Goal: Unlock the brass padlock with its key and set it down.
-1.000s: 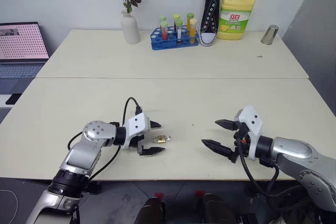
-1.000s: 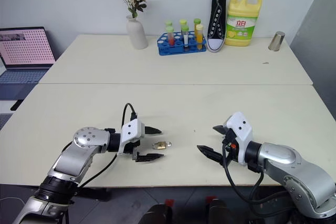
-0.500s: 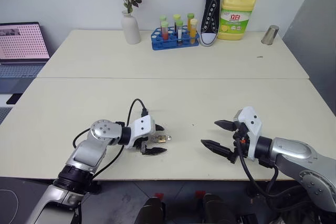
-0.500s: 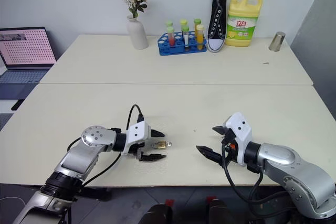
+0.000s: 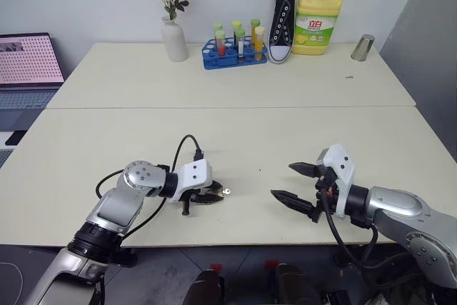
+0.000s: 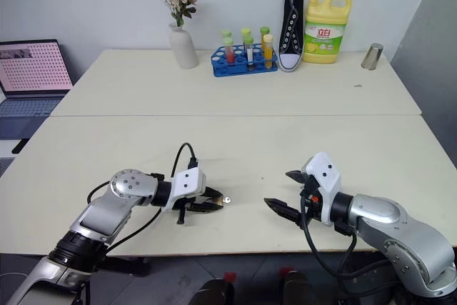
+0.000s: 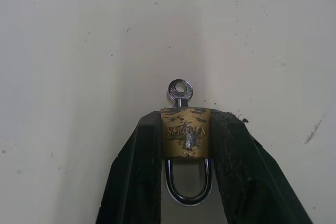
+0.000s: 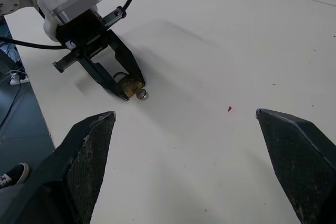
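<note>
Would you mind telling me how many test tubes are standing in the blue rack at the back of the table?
6 visible in the blue rack: a back row of three, with green, yellow-green and green caps, and a front row of three beside the shoe. Others may be hidden behind these.

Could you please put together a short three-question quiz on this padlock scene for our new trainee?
1. True or false: the left gripper has its fingers on both sides of the brass padlock.
2. Where is the key? A) in the padlock B) in the right gripper C) by the test-tube rack
3. Fill in: the right gripper's jaws are ____.

Key: 1 true; 2 A; 3 open.
</note>
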You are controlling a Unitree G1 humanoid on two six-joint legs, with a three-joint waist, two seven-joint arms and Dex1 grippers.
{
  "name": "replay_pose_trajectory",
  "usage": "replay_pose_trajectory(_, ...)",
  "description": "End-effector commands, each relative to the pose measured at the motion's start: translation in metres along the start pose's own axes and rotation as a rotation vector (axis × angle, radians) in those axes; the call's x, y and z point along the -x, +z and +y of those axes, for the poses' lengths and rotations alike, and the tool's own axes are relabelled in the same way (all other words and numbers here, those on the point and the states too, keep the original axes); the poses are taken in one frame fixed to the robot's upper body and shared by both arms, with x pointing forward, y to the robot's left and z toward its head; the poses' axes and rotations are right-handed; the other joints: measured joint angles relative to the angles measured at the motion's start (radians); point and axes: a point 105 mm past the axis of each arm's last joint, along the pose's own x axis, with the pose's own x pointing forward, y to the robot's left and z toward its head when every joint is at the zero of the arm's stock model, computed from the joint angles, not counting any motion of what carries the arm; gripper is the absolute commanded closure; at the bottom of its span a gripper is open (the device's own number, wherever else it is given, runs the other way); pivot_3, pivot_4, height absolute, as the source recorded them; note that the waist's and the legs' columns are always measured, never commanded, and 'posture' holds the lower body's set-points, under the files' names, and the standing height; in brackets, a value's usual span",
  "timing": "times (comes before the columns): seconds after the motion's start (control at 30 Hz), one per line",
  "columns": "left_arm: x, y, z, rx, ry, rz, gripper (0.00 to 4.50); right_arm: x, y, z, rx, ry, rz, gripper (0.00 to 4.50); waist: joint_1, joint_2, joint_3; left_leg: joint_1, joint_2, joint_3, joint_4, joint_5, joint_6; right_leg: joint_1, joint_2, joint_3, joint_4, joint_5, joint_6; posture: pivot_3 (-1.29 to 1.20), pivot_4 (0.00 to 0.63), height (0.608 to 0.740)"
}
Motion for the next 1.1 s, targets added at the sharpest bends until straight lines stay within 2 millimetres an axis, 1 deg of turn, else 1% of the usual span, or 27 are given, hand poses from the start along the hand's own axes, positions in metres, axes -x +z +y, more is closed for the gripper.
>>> replay_pose_trajectory(0.03,0.004,0.033,0.022,-0.226,0.182,-0.156,3.54,0.001,0.015,0.004,0.093,-0.008,-0.075,0.00,0.005,0.000,0.000,-0.001,0.000,0.000,0.000,0.000,0.000,0.000,0.000,0.000,0.000,0.000,0.000,0.00,0.150,0.740)
replay_pose_trajectory(0.07,0.007,0.045,0.028,-0.364,0.252,-0.208,3.54,0.000,0.016,0.005,0.092,-0.003,-0.091,0.00,0.007,-0.001,0.000,-0.002,-0.001,0.000,0.001,0.000,0.000,-0.001,-0.001,0.000,0.000,0.000,0.000,0.00,0.150,0.740)
replay_pose_trajectory(0.13,0.010,0.056,0.030,-0.566,0.327,-0.255,3.54,-0.002,0.017,0.007,0.084,0.011,-0.109,0.00,0.009,-0.002,0.000,-0.003,-0.001,-0.001,0.001,0.000,0.000,-0.002,-0.002,-0.001,-0.001,0.000,0.000,0.00,0.150,0.740)
replay_pose_trajectory(0.2,0.014,0.063,0.032,-0.700,0.390,-0.290,3.54,-0.005,0.016,0.006,0.064,0.012,-0.117,0.00,0.011,-0.001,0.000,-0.004,-0.002,-0.001,0.001,0.000,-0.001,-0.003,-0.002,-0.001,-0.002,0.000,0.000,0.00,0.150,0.740)
replay_pose_trajectory(0.27,0.017,0.067,0.033,-0.766,0.444,-0.329,3.54,-0.007,0.015,0.004,0.044,0.008,-0.119,0.00,0.010,-0.001,0.000,-0.004,-0.002,-0.001,0.001,0.000,-0.001,-0.003,-0.003,0.000,-0.002,0.000,0.000,0.00,0.150,0.740)
replay_pose_trajectory(0.33,0.016,0.072,0.025,-0.898,0.427,-0.354,3.54,-0.011,0.016,0.003,0.027,0.019,-0.127,0.00,0.008,-0.001,0.000,-0.004,-0.003,0.000,0.001,0.000,-0.001,-0.003,-0.003,0.000,-0.002,0.000,0.000,0.00,0.150,0.740)
replay_pose_trajectory(0.37,0.015,0.076,0.017,-0.970,0.408,-0.379,3.54,-0.015,0.019,0.003,-0.006,0.041,-0.145,0.00,0.007,-0.001,0.000,-0.004,-0.003,0.000,0.001,0.000,-0.001,-0.003,-0.003,0.000,-0.002,0.000,0.000,0.00,0.150,0.740)
replay_pose_trajectory(0.43,0.014,0.082,0.008,-1.050,0.392,-0.426,3.54,-0.024,0.026,0.008,-0.053,0.098,-0.170,0.00,0.003,-0.001,0.000,-0.004,-0.003,0.000,0.001,0.000,0.000,-0.003,-0.003,0.000,-0.001,0.000,0.000,0.00,0.150,0.740)
replay_pose_trajectory(0.57,0.013,0.082,0.010,-1.065,0.406,-0.428,3.54,-0.033,0.034,0.009,-0.083,0.129,-0.190,0.00,0.004,-0.001,0.000,-0.004,-0.003,-0.001,0.001,0.000,0.000,-0.003,-0.003,-0.001,-0.001,0.000,0.000,0.00,0.150,0.740)
replay_pose_trajectory(0.77,0.014,0.084,0.013,-1.072,0.441,-0.437,3.54,-0.045,0.032,0.015,-0.105,0.188,-0.149,0.00,0.003,-0.001,0.000,-0.004,-0.003,-0.001,0.001,0.000,0.000,-0.003,-0.003,-0.001,0.000,0.000,0.000,0.00,0.150,0.740)
replay_pose_trajectory(1.03,0.011,0.081,0.011,-1.067,0.433,-0.432,3.54,-0.049,0.032,0.016,-0.121,0.200,-0.143,0.00,0.003,-0.001,0.000,-0.004,-0.003,-0.001,0.001,0.000,0.000,-0.003,-0.002,-0.001,0.000,0.000,0.000,0.00,0.150,0.740)
replay_pose_trajectory(1.1,0.010,0.080,0.010,-1.067,0.431,-0.431,3.54,-0.050,0.033,0.016,-0.125,0.202,-0.148,0.39,0.003,-0.001,0.000,-0.004,-0.003,-0.001,0.001,0.000,0.000,-0.003,-0.002,-0.001,0.000,0.000,0.000,0.00,0.150,0.740)
